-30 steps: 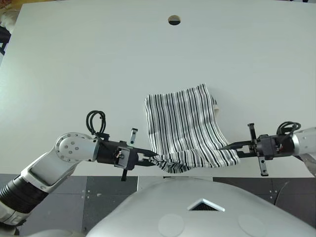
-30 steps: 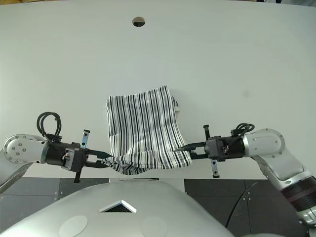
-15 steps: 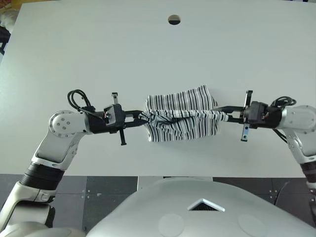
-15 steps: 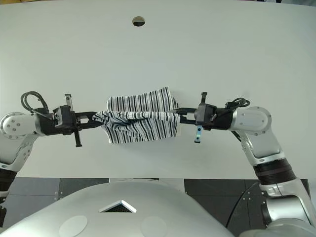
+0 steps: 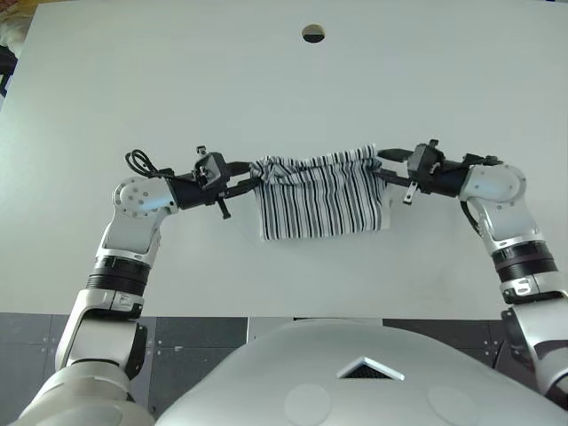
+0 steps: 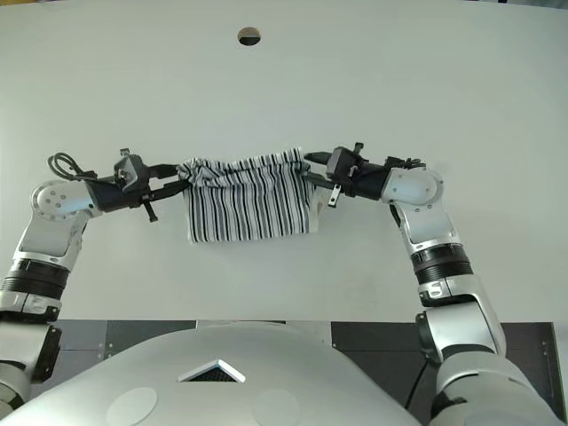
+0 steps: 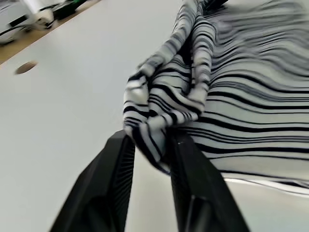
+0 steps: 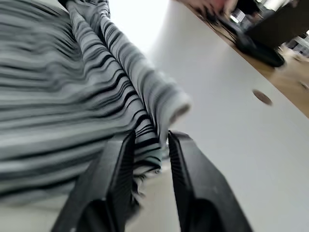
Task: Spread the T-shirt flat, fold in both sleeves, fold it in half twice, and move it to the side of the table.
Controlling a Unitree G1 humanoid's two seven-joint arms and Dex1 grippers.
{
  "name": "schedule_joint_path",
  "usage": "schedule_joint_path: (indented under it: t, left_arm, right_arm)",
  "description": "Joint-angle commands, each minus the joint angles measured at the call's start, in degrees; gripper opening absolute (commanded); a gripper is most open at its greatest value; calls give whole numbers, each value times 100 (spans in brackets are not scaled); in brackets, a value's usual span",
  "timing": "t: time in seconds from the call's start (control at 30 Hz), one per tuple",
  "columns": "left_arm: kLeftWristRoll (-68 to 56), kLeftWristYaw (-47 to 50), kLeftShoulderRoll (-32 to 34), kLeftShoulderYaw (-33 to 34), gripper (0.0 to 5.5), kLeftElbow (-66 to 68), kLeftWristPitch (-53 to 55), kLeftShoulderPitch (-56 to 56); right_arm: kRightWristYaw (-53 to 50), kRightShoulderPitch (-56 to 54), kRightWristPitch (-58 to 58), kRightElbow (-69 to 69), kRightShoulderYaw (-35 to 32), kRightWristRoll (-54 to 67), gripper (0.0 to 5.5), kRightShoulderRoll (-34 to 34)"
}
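Observation:
The black-and-white striped T-shirt (image 5: 321, 197) lies folded into a small rectangle in the middle of the white table (image 5: 284, 98). Its far edge is bunched and stretched between my two grippers. My left gripper (image 5: 250, 180) is opening at the shirt's far left corner, and the cloth (image 7: 154, 121) shows between its fingers in the left wrist view. My right gripper (image 5: 384, 163) is opening at the far right corner, where the striped fabric (image 8: 145, 135) sits between its black fingers.
A round cable hole (image 5: 312, 35) sits at the far middle of the table. Bare tabletop lies on both sides of the shirt and beyond it. The table's near edge (image 5: 284, 315) runs well below the shirt.
Both grippers carried the shirt's near edge up and away from me over the far half, folding it. The arms are now letting go of the corners at the far edge, closer together.

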Motion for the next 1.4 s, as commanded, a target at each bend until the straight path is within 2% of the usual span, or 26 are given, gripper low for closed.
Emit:
schedule_joint_path:
  t: [0.03, 0.2, 0.3, 0.43, 0.57, 0.73, 0.87, 1.0, 1.1, 1.23, 1.4]
  left_arm:
    - [246, 347, -103, 217, 129, 476, 370, -358]
    - [-472, 234, -238, 683, 129, 299, 2033, -532]
    - [-622, 426, -284, 897, 129, 288, 2712, -594]
    - [-649, 902, -379, 1258, 129, 627, 3164, -797]
    - [-664, 1333, -526, 1648, 129, 628, 3046, -810]
    - [-627, 1511, -751, 1689, 129, 34, 3028, -541]
    - [-529, 1668, -836, 1780, 129, 45, 2789, -486]
    - [-468, 1700, -869, 1776, 129, 73, 2671, -456]
    - [-434, 1784, -931, 1788, 129, 133, 2598, -493]
    - [-423, 1820, -1017, 1783, 129, 233, 2472, -565]
    - [-402, 1726, -1057, 1774, 129, 267, 2268, -588]
  right_arm:
    - [-680, -399, -12, 592, -210, -420, 168, 196]
    - [-1215, -442, -196, 621, -475, -520, 168, 313]
    - [-1372, -240, -985, -177, -560, -363, 168, 528]
    - [-1346, 70, -1856, -1072, -64, -684, 168, 820]
    - [-1900, 63, -2033, -928, 705, -2605, 168, 955]
    - [-3246, -476, -1135, 232, 1739, -5271, 168, 795]
    - [-3559, -669, -843, 860, 1889, -5808, 168, 36]
    - [-3831, -896, -959, 1678, 1554, -5744, 168, -1513]
    - [-4128, -1266, -952, 2922, 1502, -5690, 168, -2268]
    - [-4372, -1629, -736, 4154, 1482, -5547, 168, -2533]
    - [-4650, -1924, -657, 4604, 1402, -5334, 168, -2398]
